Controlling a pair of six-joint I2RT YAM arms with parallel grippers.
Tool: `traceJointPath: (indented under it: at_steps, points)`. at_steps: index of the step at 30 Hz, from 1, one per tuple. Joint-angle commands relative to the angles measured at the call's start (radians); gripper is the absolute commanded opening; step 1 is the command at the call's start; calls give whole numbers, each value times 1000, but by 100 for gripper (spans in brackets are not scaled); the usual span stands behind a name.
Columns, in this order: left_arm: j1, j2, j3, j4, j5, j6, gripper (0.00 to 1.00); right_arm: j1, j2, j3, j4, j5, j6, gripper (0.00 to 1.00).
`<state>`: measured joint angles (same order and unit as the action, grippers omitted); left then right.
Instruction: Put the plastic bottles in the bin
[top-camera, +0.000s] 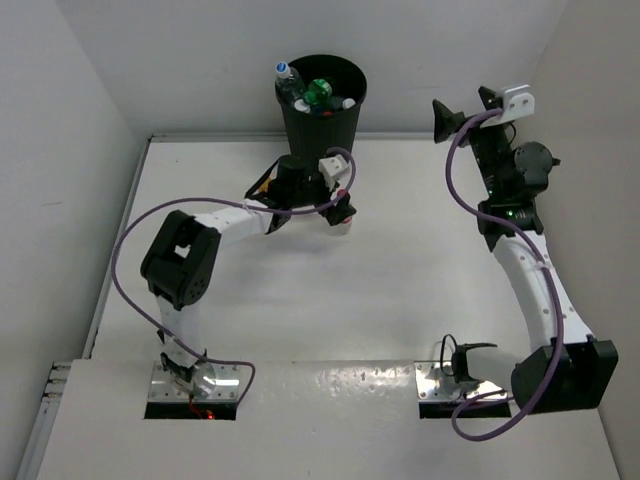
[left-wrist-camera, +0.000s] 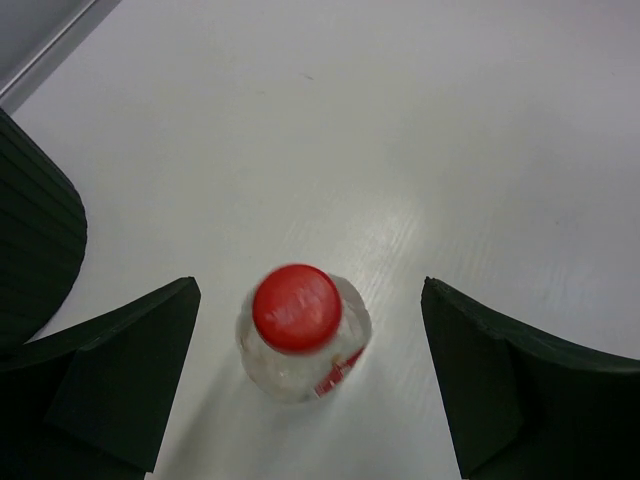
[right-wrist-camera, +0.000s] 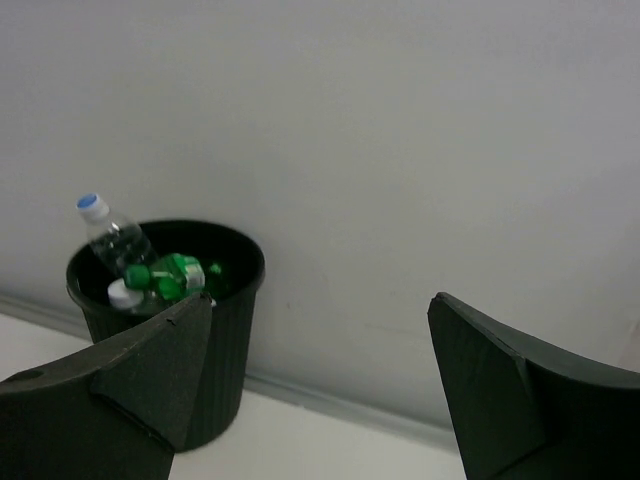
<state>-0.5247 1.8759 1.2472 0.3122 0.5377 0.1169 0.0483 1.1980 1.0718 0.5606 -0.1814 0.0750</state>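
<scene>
Bottles (right-wrist-camera: 165, 275) crowd the bin (right-wrist-camera: 232, 340) beyond right gripper (right-wrist-camera: 320, 300).

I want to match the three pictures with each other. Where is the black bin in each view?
Top external: the bin stands at top centre, at the far edge of the table.
Left wrist: only its ribbed side shows, at the left edge.
Right wrist: lower left, in front of the white wall.
Shared landmark: the blue-capped bottle sticking out of it, in the top and right wrist views.

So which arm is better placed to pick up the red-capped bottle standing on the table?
Left: the left gripper, open, straddles the red-capped bottle. The right gripper is raised, facing the bin.
</scene>
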Motion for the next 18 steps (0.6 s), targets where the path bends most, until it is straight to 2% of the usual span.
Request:
traceJointPath:
  at_steps: [1,4,7,8,11,12,13,14,15,18]
  points:
    - [-5,87,95,109,-35,-86,100,-16,-69,-19,-70,14,-30,87]
    - [-5,146,182,64,-35,-86,100,-28,-89,-29,-99,32,-34,87]
    - [6,187,244,25,11,-97,90,-37,-98,-45,-103,39,-43,87]
    - [6,187,244,25,27,-97,80,-42,-101,-49,-103,39,-43,87]
    - [32,169,261,-1,79,-108,64,-44,-101,-62,-93,34,-47,87]
    - [32,160,274,-22,96,-108,55,-44,-104,-67,-90,34,-46,87]
    - [41,149,293,-47,143,-108,50,-44,-106,-85,-84,34,-43,87]
    - [42,119,328,-76,165,-126,44,-41,-107,-93,-82,31,-43,87]
    - [54,97,339,-76,180,-143,30,-44,-110,-110,-76,27,-38,87]
    - [54,-1,371,-65,180,-206,12,-41,-123,-162,-54,14,-29,87]
